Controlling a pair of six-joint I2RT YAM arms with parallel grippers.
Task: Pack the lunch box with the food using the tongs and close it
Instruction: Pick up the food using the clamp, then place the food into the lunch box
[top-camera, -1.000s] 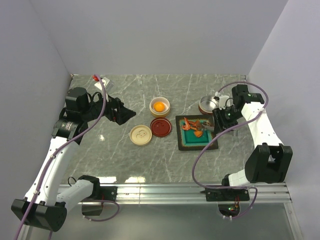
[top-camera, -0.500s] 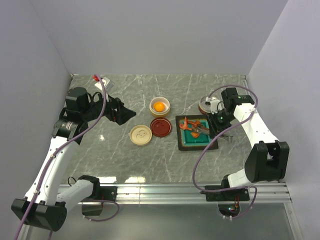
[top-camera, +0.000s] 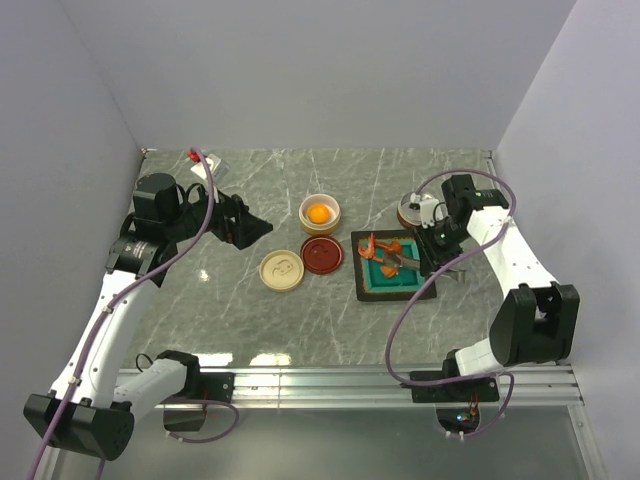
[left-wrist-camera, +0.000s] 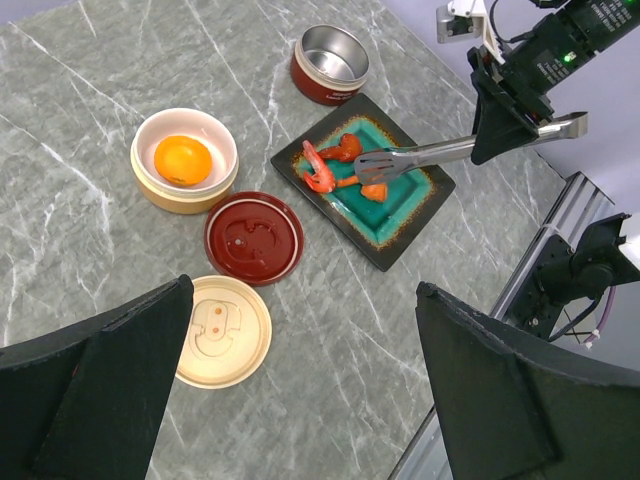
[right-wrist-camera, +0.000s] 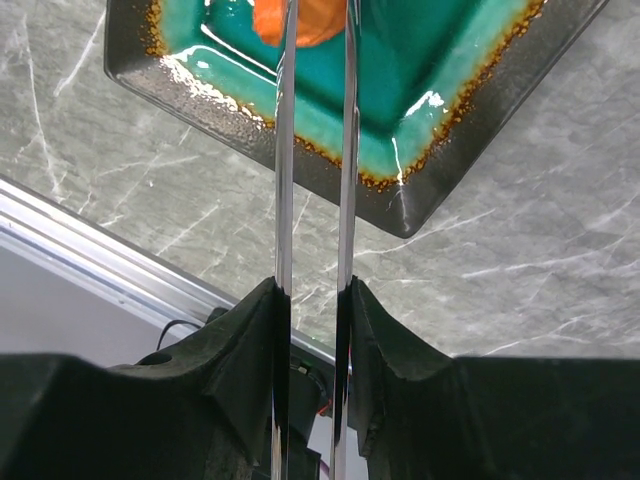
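Note:
My right gripper (top-camera: 438, 246) is shut on the silver tongs (left-wrist-camera: 420, 155), one pad on each arm (right-wrist-camera: 285, 150). The tongs reach over the teal tray (top-camera: 396, 291) and their tips close round an orange-red food piece (left-wrist-camera: 375, 190). More curled red shrimp pieces (left-wrist-camera: 325, 165) lie at the tray's far corner. A round orange piece (top-camera: 318, 212) sits in the cream lunch box bowl (left-wrist-camera: 150, 185). My left gripper (top-camera: 245, 226) hangs open well above the table's left side, with nothing between its fingers (left-wrist-camera: 95, 395).
A red bowl with a steel inside (top-camera: 415, 210) stands behind the tray. A red lid (top-camera: 322, 254) and a cream lid (top-camera: 282, 270) lie flat in front of the cream bowl. A metal rail (top-camera: 400, 378) runs along the near table edge.
My right gripper has moved left over the tray's right edge and has squeezed the tongs' arms closer together. The left arm has not moved.

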